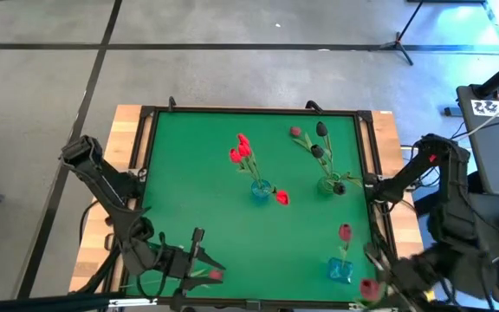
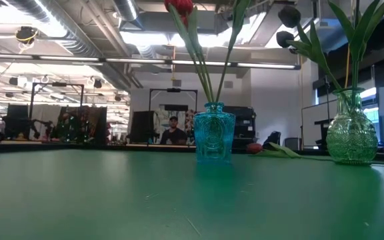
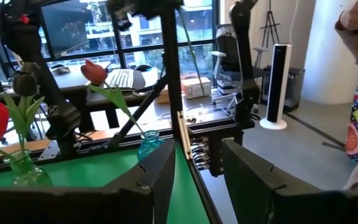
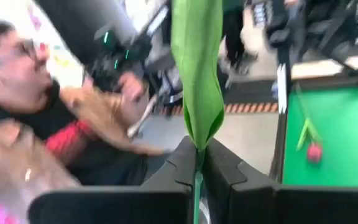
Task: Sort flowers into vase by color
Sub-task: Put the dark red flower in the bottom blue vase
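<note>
Green desk (image 1: 197, 182) from above: your right tool (image 1: 379, 282) sits at the near right edge by a red flower (image 1: 369, 289); your left tool (image 1: 196, 247) waits near left, released. Right wrist view: fingers (image 4: 182, 163) clench a green stem (image 4: 196, 93).

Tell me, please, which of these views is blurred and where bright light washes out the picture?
Right wrist view: heavy motion blur smears the person and room, though the green leaf pinched in the right gripper stays readable. High view: glare bleaches the top right floor. Low view: ceiling lights flare behind the blue vase.
</note>
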Controlling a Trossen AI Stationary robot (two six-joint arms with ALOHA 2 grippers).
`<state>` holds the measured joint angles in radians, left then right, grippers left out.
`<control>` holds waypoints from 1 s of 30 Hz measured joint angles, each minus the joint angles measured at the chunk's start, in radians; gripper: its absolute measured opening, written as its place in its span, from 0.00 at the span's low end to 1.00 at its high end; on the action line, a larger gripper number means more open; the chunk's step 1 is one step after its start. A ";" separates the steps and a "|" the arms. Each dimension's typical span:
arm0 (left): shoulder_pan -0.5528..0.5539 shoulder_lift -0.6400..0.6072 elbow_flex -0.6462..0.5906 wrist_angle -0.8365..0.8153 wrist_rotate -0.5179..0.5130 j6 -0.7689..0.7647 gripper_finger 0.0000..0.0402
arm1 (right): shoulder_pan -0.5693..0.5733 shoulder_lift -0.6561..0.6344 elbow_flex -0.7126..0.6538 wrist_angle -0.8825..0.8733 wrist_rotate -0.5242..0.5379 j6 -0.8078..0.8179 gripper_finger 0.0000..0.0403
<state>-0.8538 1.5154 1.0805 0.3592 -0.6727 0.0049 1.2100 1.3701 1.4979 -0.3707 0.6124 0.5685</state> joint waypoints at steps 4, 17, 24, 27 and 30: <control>0.016 0.000 0.000 0.000 0.000 -0.018 0.32 | 0.094 -0.001 0.000 -0.041 0.077 0.041 0.02; 0.103 0.002 0.002 -0.008 0.012 -0.080 0.32 | 0.353 -0.045 -0.033 -0.522 0.839 0.427 0.02; 0.116 0.003 0.002 -0.036 0.044 -0.104 0.32 | 0.230 -0.048 -0.161 -0.630 0.690 0.701 0.03; 0.116 0.003 0.002 -0.053 0.065 -0.106 0.32 | 0.189 -0.048 -0.190 -0.641 0.649 0.714 0.03; 0.113 0.003 0.002 -0.070 0.065 -0.125 0.32 | 0.158 -0.044 -0.203 -0.625 0.595 0.717 0.02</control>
<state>-0.7409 1.5185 1.0821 0.2892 -0.6073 -0.1203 1.3679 1.3265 1.2953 -0.9960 1.2074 1.2854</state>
